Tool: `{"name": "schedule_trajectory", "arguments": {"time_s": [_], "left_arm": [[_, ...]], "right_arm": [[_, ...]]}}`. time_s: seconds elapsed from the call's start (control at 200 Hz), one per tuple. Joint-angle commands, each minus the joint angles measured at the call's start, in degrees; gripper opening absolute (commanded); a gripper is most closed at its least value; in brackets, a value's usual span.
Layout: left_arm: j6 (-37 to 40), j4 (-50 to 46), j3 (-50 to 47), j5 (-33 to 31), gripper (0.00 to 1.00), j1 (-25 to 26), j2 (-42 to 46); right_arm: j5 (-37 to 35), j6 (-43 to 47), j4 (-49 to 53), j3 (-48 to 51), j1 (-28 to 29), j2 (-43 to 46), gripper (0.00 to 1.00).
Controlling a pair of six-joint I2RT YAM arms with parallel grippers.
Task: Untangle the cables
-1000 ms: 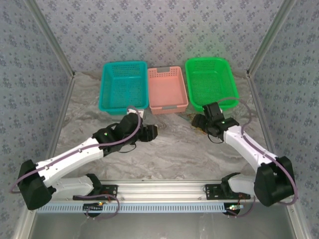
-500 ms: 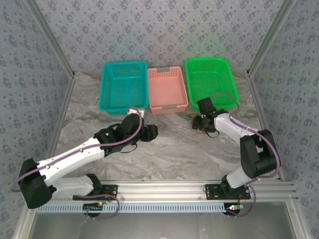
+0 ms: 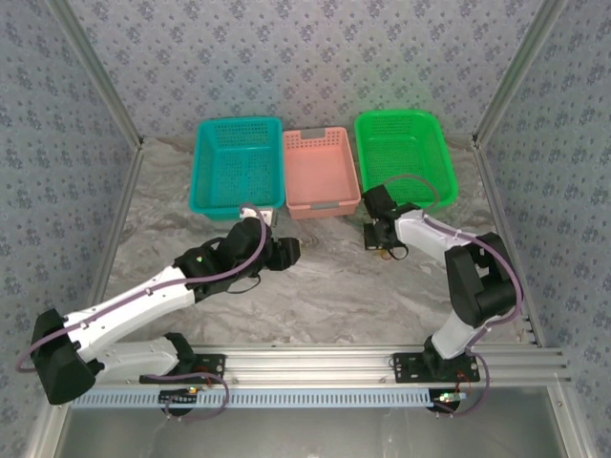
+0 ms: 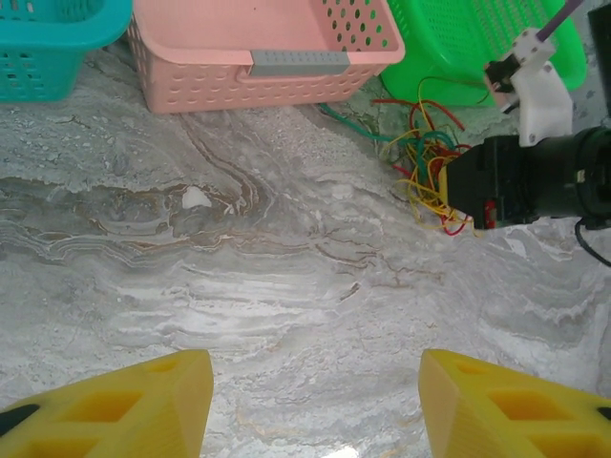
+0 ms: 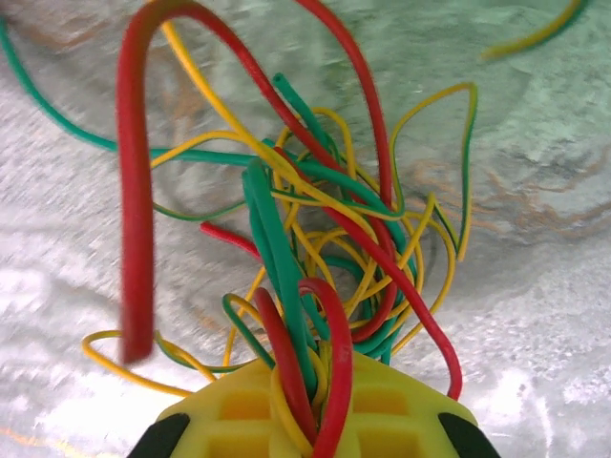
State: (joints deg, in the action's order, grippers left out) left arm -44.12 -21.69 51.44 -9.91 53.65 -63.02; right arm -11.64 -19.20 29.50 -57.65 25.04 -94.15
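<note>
Jaws of the right gripper [image 5: 307, 410] are clamping together on a bunch of the cables [image 5: 315, 239], with red, green and yellow strands running down between the yellow pads. Above the grip the rest of the wires are fanning out in loose loops, one thick red loop arching high on the left. The tangle is lying on the marbled table [image 3: 325, 286], just in front of the near left corner of the green basket [image 3: 396, 116] and beside the near right corner of the pink basket [image 3: 315, 134]. From the left wrist camera, the right gripper's black body is covering the tangle's right side.

The left gripper [image 4: 315, 401] is hovering over bare table with its jaws standing apart and nothing between them, well apart from the tangle, with the teal basket [image 3: 239, 122] and the pink one just beyond it.
</note>
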Motion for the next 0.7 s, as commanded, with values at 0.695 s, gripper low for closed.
{"name": "schedule_trajectory", "arguments": {"time_s": [0.695], "left_arm": [[-12.1,14.3,-0.8,8.9,0.55,-1.4,-10.7]], "right_arm": [[34.0,16.0,-14.2,7.1,18.8,17.5,0.00]]}}
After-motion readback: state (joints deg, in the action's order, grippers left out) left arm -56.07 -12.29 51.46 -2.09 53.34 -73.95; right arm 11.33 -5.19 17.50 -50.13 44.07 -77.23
